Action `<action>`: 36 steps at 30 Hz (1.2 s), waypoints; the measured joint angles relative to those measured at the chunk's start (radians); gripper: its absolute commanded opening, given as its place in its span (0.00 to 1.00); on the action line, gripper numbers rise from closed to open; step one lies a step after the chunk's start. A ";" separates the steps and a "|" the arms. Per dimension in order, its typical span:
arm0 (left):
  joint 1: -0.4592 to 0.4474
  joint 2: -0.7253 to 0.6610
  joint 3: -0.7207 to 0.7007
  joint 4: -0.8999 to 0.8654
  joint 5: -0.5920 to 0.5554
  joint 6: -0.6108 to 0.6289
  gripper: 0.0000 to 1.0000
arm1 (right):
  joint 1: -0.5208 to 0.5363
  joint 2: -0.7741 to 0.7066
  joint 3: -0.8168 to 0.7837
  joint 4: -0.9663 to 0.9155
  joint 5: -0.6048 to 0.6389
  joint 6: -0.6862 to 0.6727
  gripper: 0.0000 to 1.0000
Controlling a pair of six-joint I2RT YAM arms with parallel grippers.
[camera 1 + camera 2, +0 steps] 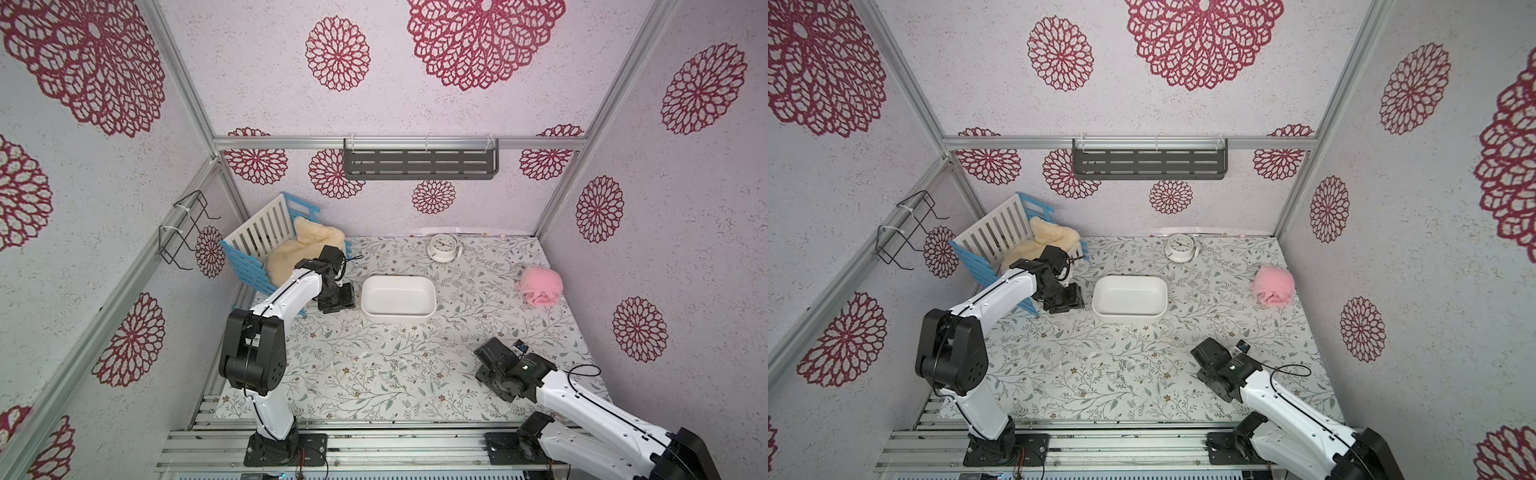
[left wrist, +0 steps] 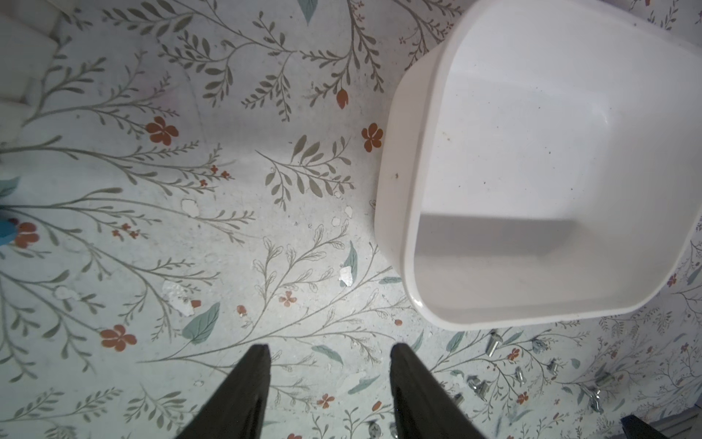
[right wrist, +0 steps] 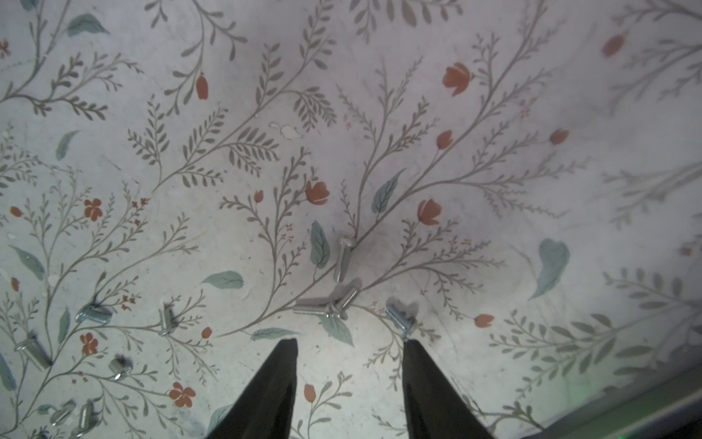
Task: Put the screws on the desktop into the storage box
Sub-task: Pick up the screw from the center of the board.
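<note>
The white storage box point(image 1: 398, 298) point(image 1: 1129, 300) stands on the leafy-patterned desktop point(image 1: 478, 316), and I see nothing inside it. Several small silver screws point(image 1: 399, 368) point(image 1: 1125, 368) lie scattered nearer the front. My left gripper point(image 2: 329, 347) hovers just left of the box point(image 2: 532, 171), open and holding nothing, with screws point(image 2: 479, 385) off to one side. My right gripper point(image 3: 350, 343) is low over the screw patch, open. Nothing lies between its fingers. One screw point(image 3: 399, 317) rests right at a fingertip point(image 3: 412, 344), and a crossed pair point(image 3: 326, 306) lies just ahead.
A blue-and-white slatted crate with cream fleece point(image 1: 270, 245) sits behind the left arm. A white clock point(image 1: 444, 247) stands at the back, and a pink fluffy bundle point(image 1: 539, 286) lies at the right. A grey shelf point(image 1: 419, 164) and a wire rack point(image 1: 187, 228) hang on the walls.
</note>
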 measured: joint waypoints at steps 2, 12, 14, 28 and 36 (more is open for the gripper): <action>0.000 0.005 0.000 0.000 0.008 0.003 0.56 | -0.023 0.008 0.000 0.000 -0.001 -0.004 0.49; 0.000 0.011 0.000 0.000 0.018 0.011 0.54 | -0.139 0.089 0.006 0.050 -0.012 -0.092 0.45; 0.000 0.016 0.000 0.000 0.019 0.012 0.54 | -0.142 0.109 0.012 0.061 -0.018 -0.107 0.44; 0.002 0.025 0.000 0.000 0.023 0.020 0.50 | -0.143 0.206 0.032 0.127 -0.039 -0.148 0.37; 0.002 0.025 0.000 0.000 0.029 0.022 0.49 | -0.148 0.226 0.032 0.148 -0.047 -0.151 0.36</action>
